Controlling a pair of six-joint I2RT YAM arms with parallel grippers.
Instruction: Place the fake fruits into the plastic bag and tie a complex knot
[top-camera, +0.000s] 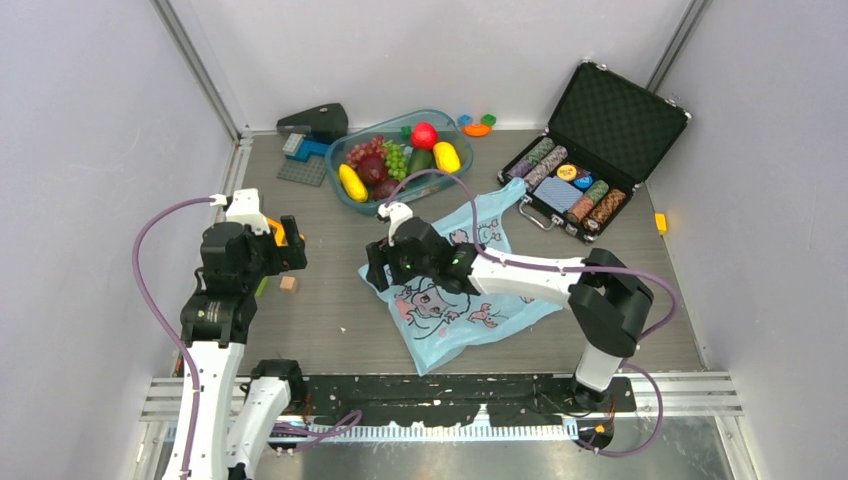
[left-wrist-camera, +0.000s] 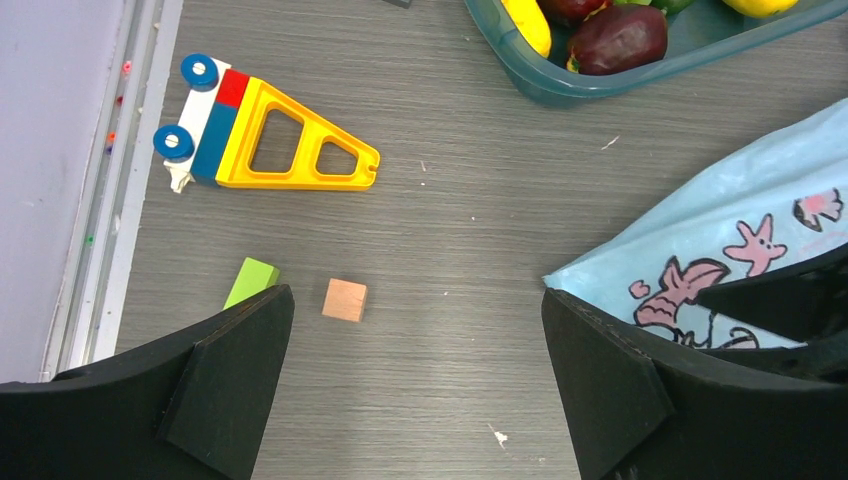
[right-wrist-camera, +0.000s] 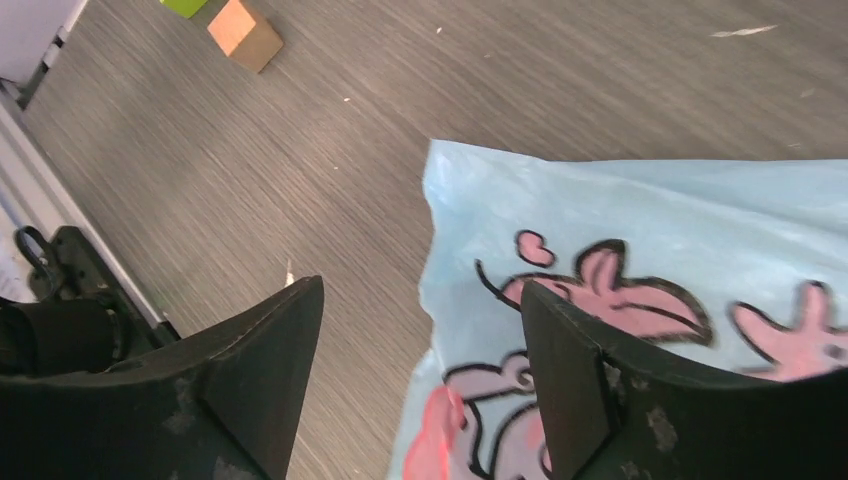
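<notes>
Black jaws of the right gripper (right-wrist-camera: 422, 290) stand apart over a corner of the flat plastic bag (right-wrist-camera: 620, 210); the left gripper (left-wrist-camera: 418, 300) hangs wide open nearby. Beyond, the fake fruits (top-camera: 375, 167) wait in the tub (left-wrist-camera: 560, 90). Opening the bag likely needs 1 layer pinched, not both.

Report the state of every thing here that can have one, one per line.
Bag, lying flat, untied.
Fruits, in the tub, none bagged.
Case, lid open.
Left gripper, open, empty.
Right gripper, open over the bag's edge, empty.
</notes>
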